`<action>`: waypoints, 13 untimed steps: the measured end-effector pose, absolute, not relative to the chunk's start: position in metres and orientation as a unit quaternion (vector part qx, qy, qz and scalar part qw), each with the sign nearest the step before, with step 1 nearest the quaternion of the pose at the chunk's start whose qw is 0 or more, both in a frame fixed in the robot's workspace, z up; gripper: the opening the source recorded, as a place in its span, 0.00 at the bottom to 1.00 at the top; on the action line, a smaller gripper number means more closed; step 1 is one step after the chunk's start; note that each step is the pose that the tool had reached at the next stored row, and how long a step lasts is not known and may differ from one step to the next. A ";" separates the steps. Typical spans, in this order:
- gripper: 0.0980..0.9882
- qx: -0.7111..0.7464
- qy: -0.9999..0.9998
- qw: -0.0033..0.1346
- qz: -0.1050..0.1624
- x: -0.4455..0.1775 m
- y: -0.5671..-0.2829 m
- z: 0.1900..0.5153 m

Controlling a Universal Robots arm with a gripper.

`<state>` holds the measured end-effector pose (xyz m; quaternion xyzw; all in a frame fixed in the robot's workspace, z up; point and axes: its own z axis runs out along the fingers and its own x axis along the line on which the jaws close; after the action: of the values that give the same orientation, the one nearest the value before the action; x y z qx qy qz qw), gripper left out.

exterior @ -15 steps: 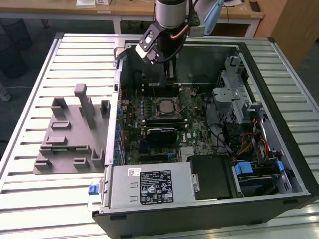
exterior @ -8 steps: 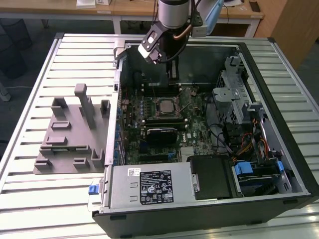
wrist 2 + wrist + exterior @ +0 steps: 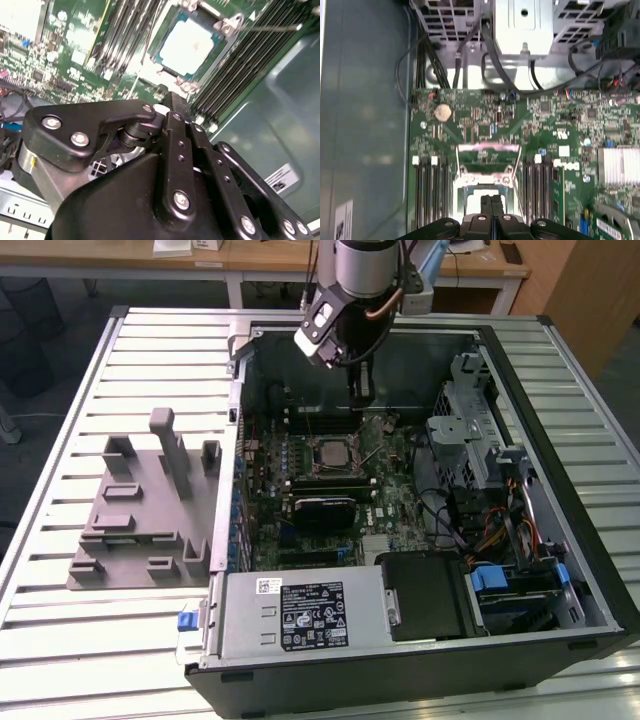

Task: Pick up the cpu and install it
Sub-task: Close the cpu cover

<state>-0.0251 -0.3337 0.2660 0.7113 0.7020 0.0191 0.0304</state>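
Pale slatted metal worktable (image 3: 150,350), light wooden desks (image 3: 270,258) behind, dark floor (image 3: 85,320) beyond.

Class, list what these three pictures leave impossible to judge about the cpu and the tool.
- Second wrist view: glare washes out the silvery-grey square cpu, so whether it sits flush is unclear.
- First wrist view: the black tool covers part of the square metal-framed socket.
- Exterior view: the tool's height above the green motherboard cannot be judged, and the cpu is too small for detail.

Silver-grey arm (image 3: 360,265); black linkage tool (image 3: 360,392), silver screws (image 3: 181,200), copper-coloured cable (image 3: 385,306).
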 end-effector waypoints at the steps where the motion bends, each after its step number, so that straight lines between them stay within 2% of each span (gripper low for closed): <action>1: 0.01 0.711 0.702 0.030 0.019 -0.023 -0.334 0.266; 13: 0.01 0.711 0.702 0.031 0.019 0.006 -0.334 0.266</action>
<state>0.0063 -0.3337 0.2660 0.7113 0.7020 0.0191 0.0306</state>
